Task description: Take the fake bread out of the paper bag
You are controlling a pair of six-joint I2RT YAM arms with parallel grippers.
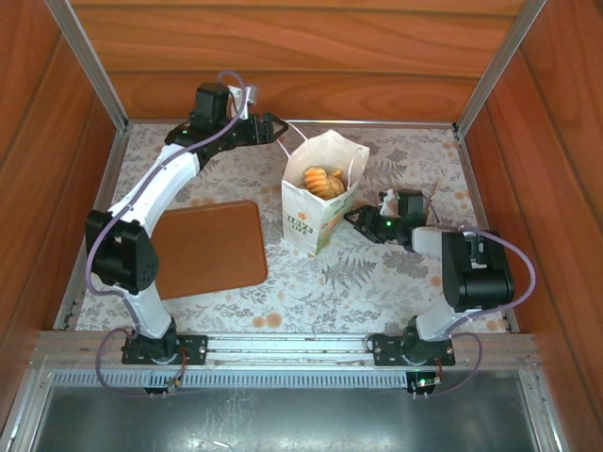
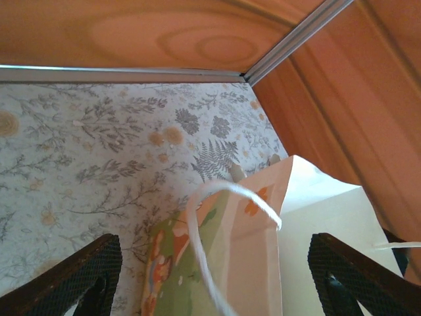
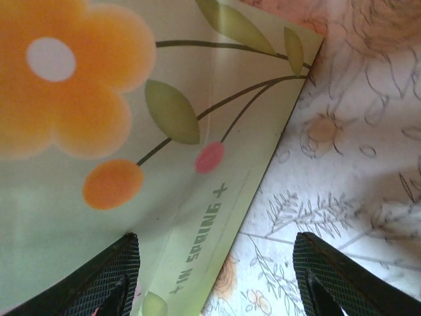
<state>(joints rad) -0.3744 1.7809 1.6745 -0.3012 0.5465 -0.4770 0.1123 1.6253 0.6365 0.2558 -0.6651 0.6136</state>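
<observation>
In the top view the left arm [image 1: 141, 202] rises along the left side of the frame from its base at lower left and bends toward upper centre; the left gripper [image 1: 271, 127] sits there, just beside the upper left rim of the paper bag [image 1: 316, 221]. Below it, left of centre, a flat brown board [image 1: 212, 247] lies on the floral tablecloth [image 1: 377, 282], apart from the bag. The bag stands upright at centre with its mouth open; the fake bread [image 1: 322, 181] shows inside it as golden-brown pieces below the rim. Just right of the bag's lower half is the right gripper [image 1: 358, 218], with the right arm [image 1: 471, 268] folded at the right side.

In the left wrist view the left gripper [image 2: 216, 247] has its jaws wide apart; between them, at lower centre, is the bag [image 2: 243, 263] with its top edge and a white cord handle [image 2: 230, 189]; the pads do not clamp it.

In the right wrist view the right gripper [image 3: 216, 240] also stands with jaws apart; the bag's [image 3: 131, 131] printed side, with an orange flower and the words "IN SPRING", covers the left and centre; its lower edge runs between the fingers, and the right finger [image 3: 342, 276] is over bare tablecloth.
</observation>
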